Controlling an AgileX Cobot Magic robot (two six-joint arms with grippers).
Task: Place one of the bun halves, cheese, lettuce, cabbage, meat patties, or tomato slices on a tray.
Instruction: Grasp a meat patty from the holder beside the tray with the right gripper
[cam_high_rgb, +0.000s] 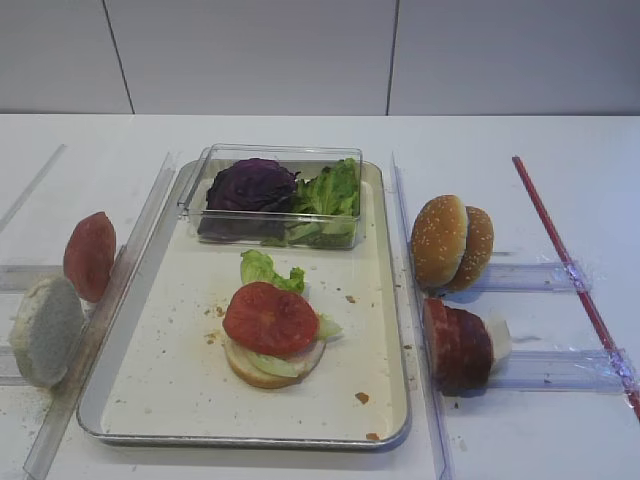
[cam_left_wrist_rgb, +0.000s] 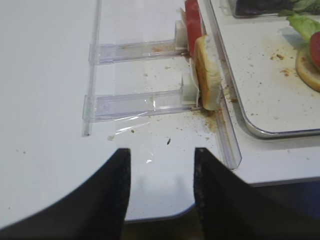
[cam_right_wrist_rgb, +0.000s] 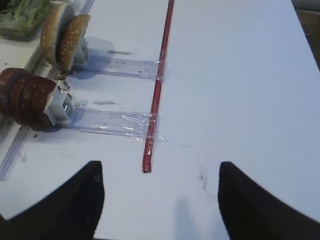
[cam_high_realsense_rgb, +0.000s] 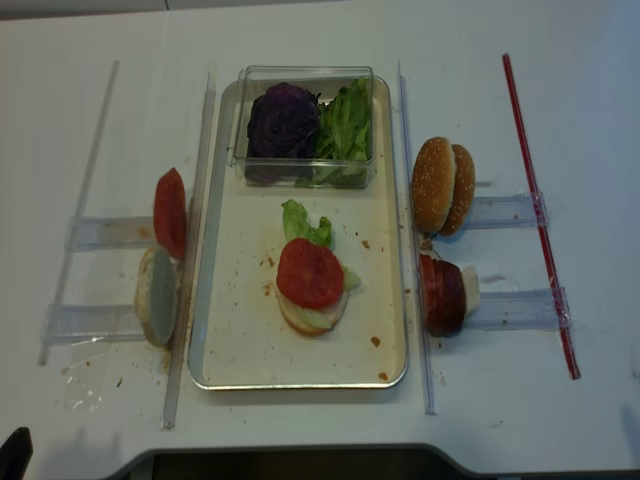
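Note:
On the cream tray (cam_high_rgb: 180, 390) a tomato slice (cam_high_rgb: 270, 318) tops lettuce (cam_high_rgb: 268, 268) and a bun half (cam_high_rgb: 262, 370). Cabbage (cam_high_rgb: 250, 185) and more lettuce (cam_high_rgb: 335, 190) fill a clear box. To the tray's right, bun halves (cam_high_rgb: 450, 240) and meat patties (cam_high_rgb: 457, 343) stand on edge in racks. At the left stand a second tomato slice (cam_high_rgb: 90, 255) and a pale bun half (cam_high_rgb: 45, 330). Cheese is out of view. My right gripper (cam_right_wrist_rgb: 160, 175) is open over bare table, right of the patties (cam_right_wrist_rgb: 25, 97). My left gripper (cam_left_wrist_rgb: 161, 155) is open near the table's front edge, short of the bun half (cam_left_wrist_rgb: 207, 72).
A red strip (cam_right_wrist_rgb: 157, 85) runs along the table right of the clear racks (cam_right_wrist_rgb: 115, 122). Clear rails (cam_left_wrist_rgb: 227, 135) flank both long sides of the tray. Crumbs lie around the left rack (cam_left_wrist_rgb: 135, 102). The table's front edge (cam_left_wrist_rgb: 165, 215) is just under my left gripper.

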